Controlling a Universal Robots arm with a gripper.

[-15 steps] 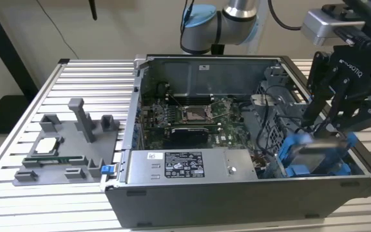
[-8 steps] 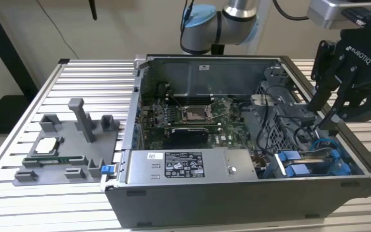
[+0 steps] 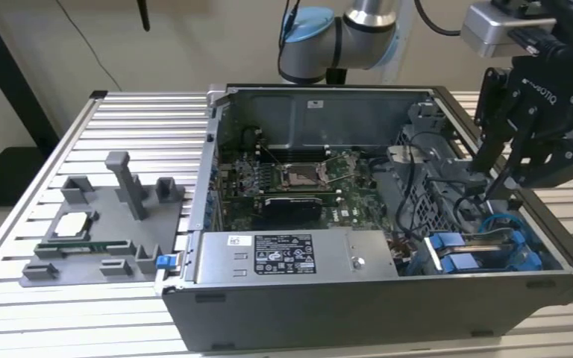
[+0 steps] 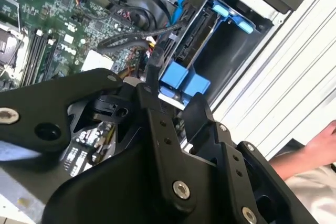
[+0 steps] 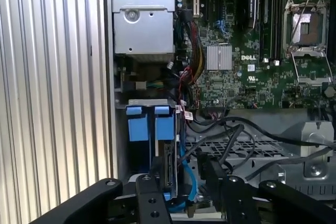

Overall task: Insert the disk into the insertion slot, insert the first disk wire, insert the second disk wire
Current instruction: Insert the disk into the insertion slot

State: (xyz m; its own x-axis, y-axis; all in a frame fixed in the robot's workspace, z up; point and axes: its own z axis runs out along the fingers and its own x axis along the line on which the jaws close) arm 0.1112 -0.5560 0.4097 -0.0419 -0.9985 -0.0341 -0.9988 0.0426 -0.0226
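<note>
Slatted table (image 3: 117,328), open case (image 3: 366,306) — disk (image 5: 169,163) lies just below the pincer (image 3: 494,192).

Slatted table (image 3: 132,119) under computer case (image 3: 346,313), grey fixture (image 3: 107,224)

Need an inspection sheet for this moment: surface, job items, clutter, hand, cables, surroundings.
Surface: slatted metal table carrying the open computer case.
Job's things: the disk, in its blue carrier, stands on edge inside the insertion slot.
Clutter: grey fixture on the exterior view's left of the case, with a processor and a memory stick on it.
Grippers: the hand hangs over the slot, fingers apart, nothing seen between them.
Cables: black cables lie loose inside the case beside the slot; a blue cable runs by the disk.
Surroundings: a person's arm beyond the table edge in the second wrist view.
</note>
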